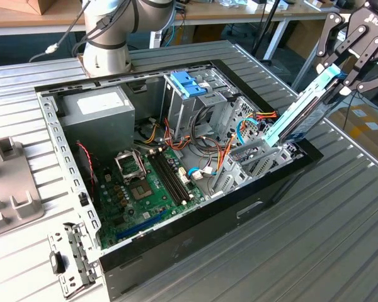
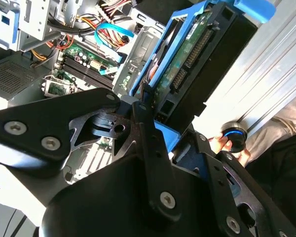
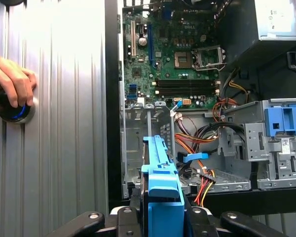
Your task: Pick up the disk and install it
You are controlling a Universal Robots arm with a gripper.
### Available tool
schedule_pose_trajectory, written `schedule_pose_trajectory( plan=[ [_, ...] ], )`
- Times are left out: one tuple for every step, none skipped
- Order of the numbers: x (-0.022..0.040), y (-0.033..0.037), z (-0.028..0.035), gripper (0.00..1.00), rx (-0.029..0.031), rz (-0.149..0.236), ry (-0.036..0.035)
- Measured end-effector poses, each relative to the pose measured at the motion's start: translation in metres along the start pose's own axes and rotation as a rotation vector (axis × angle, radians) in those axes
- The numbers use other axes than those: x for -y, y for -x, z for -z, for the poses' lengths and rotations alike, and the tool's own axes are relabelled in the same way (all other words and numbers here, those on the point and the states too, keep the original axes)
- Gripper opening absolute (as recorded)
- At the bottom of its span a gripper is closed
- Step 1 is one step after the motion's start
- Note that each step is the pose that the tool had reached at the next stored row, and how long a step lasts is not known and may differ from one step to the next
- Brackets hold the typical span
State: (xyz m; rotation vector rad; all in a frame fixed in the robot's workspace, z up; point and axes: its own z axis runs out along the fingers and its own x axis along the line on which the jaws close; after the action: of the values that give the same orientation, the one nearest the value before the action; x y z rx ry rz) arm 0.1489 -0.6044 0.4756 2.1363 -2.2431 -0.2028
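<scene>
As the disk (image 1: 296, 119) hangs tilted over the computer case (image 1: 195, 242), lower end right at the metal cage (image 1: 255, 157) inside the case's edge at the exterior view's right, the claw (image 1: 340, 78) is clenched on its blue top end. Danger, I'd say: at that slant a corner could catch the cage rim and jam, or pinch the orange wires (image 1: 225, 151) beside the cage. Writing? A white sticker (image 1: 96, 104) on the grey power box (image 1: 107, 126) inside the case, lettering on the claw, and I'm reading neither out
</scene>
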Motion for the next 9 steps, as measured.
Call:
schedule_pose_trajectory(
  plan=[
    [-0.0010, -0.0001, -0.0002, 0.37, -0.0001, 0.000, 0.0000],
    [-0.0025, -0.0001, -0.0004, 0.37, -0.0001, 0.000, 0.0000],
    [-0.0046, -0.0003, -0.0009, 0.37, -0.0001, 0.000, 0.0000],
    [-0.0057, -0.0004, -0.0011, 0.37, -0.0002, 0.000, 0.0000],
    [-0.0068, -0.0006, -0.0015, 0.37, -0.0001, 0.000, 0.0000],
    [-0.0081, -0.0007, -0.0020, 0.37, 0.0000, 0.000, 0.0000],
    [-0.0093, -0.0008, -0.0023, 0.37, -0.0002, 0.000, 0.0000],
    [-0.0114, -0.0012, -0.0032, 0.37, 0.0000, 0.000, 0.0000],
    [-0.0126, -0.0014, -0.0039, 0.37, 0.0000, 0.000, 0.0000]
  ],
)
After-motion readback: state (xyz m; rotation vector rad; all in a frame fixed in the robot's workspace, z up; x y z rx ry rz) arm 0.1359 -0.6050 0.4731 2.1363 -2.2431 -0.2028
